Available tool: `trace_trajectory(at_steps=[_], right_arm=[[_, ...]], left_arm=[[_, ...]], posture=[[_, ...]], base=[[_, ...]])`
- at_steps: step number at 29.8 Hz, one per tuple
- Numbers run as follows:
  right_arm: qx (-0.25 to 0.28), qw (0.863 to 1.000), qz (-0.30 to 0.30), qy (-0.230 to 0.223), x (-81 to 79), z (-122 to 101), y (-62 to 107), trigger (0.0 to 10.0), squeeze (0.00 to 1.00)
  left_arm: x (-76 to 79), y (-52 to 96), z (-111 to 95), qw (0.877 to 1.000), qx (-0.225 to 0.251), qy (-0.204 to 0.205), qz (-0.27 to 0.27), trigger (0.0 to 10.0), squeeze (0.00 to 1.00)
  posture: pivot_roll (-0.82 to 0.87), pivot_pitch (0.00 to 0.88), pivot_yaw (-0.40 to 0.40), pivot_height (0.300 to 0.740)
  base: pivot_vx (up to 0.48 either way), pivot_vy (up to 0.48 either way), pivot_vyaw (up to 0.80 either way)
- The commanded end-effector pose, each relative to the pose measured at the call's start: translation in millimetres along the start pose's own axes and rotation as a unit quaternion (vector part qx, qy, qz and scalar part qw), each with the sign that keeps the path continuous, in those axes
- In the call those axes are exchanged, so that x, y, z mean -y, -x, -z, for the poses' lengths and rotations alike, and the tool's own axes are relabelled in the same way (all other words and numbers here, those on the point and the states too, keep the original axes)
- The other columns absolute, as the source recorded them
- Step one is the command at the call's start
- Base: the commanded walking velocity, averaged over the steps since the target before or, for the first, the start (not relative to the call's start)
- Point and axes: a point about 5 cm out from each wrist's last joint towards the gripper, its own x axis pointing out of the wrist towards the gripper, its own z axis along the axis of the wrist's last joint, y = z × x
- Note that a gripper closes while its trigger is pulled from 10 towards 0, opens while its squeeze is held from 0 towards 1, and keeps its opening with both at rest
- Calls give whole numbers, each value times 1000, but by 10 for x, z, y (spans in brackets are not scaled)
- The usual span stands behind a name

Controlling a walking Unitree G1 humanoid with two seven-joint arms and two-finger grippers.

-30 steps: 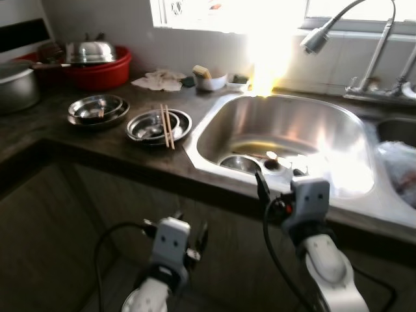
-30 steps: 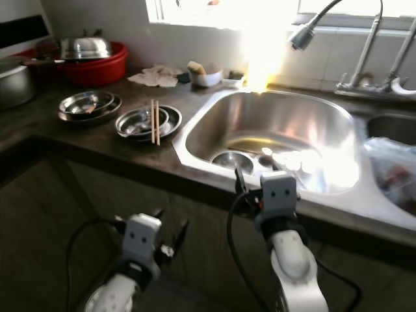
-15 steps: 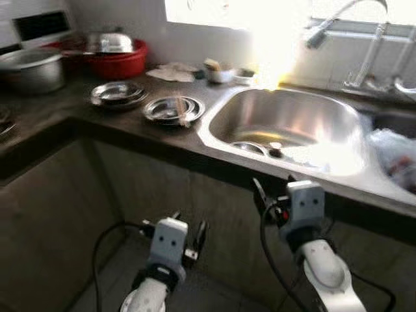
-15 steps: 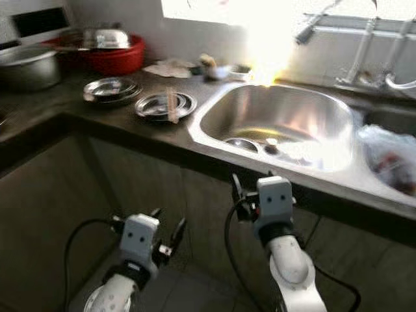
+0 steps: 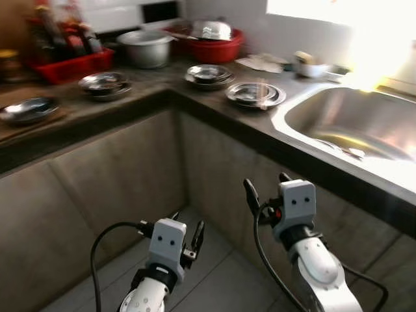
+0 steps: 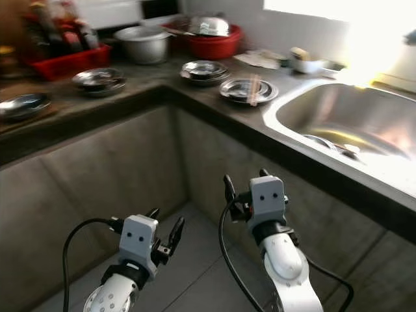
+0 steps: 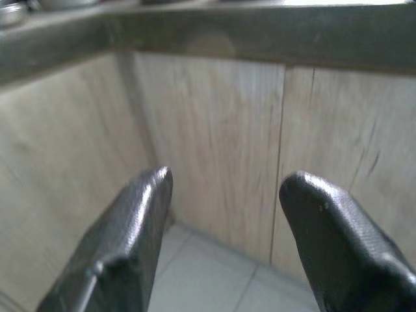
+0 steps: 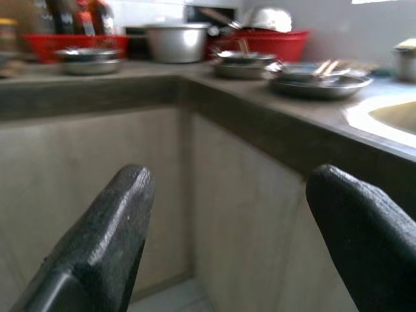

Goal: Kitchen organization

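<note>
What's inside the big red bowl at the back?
A shiny metal lid sits in the red bowl, with a handle poking out beside it. Whatever lies under the lid is hidden.

A dark L-shaped table (image 5: 149,104) turns an inside corner, with a steel sink (image 5: 364,127) set into its right run. On it lie a plate with chopsticks (image 5: 255,94), a stack of bowls (image 5: 208,74), a red basin (image 5: 211,47), a pot (image 5: 145,47), a red tray (image 5: 68,64), more steel dishes (image 5: 104,83) and a cloth (image 5: 263,63).
</note>
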Motion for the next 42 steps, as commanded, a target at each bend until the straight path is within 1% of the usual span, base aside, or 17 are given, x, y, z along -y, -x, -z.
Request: trace_trajectory(at_steps=[1, 10, 14, 26, 37, 39, 42], right_arm=[[2, 1000, 2, 0, 18, -9, 0, 10000, 0], [5, 1000, -7, 2, 10, -15, -19, 10000, 0], [5, 1000, -10, 4, 12, -15, -22, 10000, 0], [6, 1000, -11, 2, 4, -19, -42, 10000, 0], [5, 1000, -10, -7, -3, -9, -57, 10000, 0], [8, 1000, -15, -1, -15, -20, -53, 10000, 0], [11, 1000, -22, 3, -34, -27, -52, 10000, 0]], left_arm=[[20, -10, -25, 1000, 5, -2, 5, 10000, 0], [-1, -18, -34, 1000, 10, -16, -8, 10000, 0], [9, -25, -32, 1000, 10, -13, -4, 10000, 0], [17, -35, -39, 1000, 11, -11, -4, 10000, 0], [6, -41, -40, 1000, 11, -10, -5, 10000, 0], [5, -40, -39, 1000, 11, -10, -4, 10000, 0], [4, -46, -37, 1000, 11, -11, -4, 10000, 0]], posture=[[15, 39, 2, 740], [13, 30, 3, 740], [11, 27, -1, 740], [11, 34, -5, 740], [14, 38, -4, 740], [13, 39, -2, 740], [13, 39, -4, 740]], base=[[0, 0, 800], [0, 0, 800], [0, 0, 800], [259, 0, 780], [269, 0, 0], [262, 0, 0], [260, 0, 690]])
